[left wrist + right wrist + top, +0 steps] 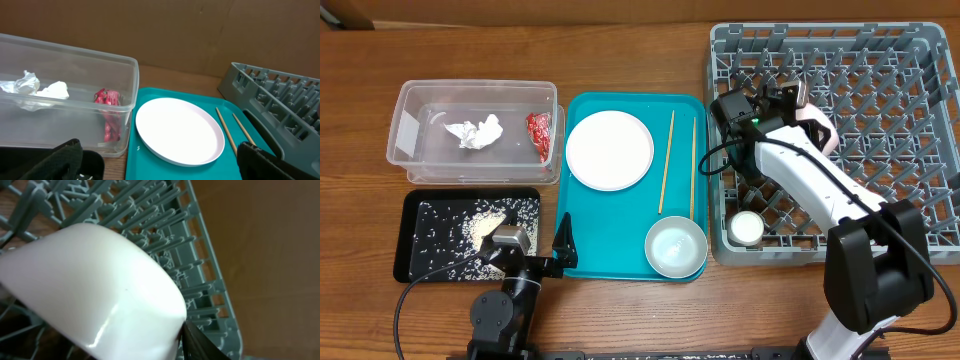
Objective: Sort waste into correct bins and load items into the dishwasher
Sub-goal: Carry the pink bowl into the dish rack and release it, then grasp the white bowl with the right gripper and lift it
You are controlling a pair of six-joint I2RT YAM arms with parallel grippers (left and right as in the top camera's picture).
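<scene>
Pressed close against the right wrist camera is a glossy white dish (95, 285), its curved outer face filling most of that view (what kind of dish, I cannot tell). One dark finger (200, 345) of the right tool (798, 108) meets its lower edge, so the tool is pinching the dish. It is held over the far left part of the grey dish rack (920, 120), whose pegs and lattice show behind it. A small white cup (747, 228) stands in the rack's near left corner.

The left tool (157, 150) is spread wide with nothing between its fingers. It hovers over the near edge of the counter (360, 60), between the black tray (420, 262) and the teal tray (620, 230). Pale rice-like scraps (485, 225) lie scattered in the black tray, heaped thickest toward its middle.

Beyond the black tray stands the clear plastic tub (410, 150). It holds the crumpled white tissue (473, 131) near its middle and the shiny red wrapper (538, 135) against its right wall.

On the teal tray, a large white plate (609, 149) lies in the far left part. Two wooden chopsticks (666, 160) lie to its right, roughly parallel and a little apart. A white bowl (676, 246) sits upright in the tray's near right corner, close to the rack.
</scene>
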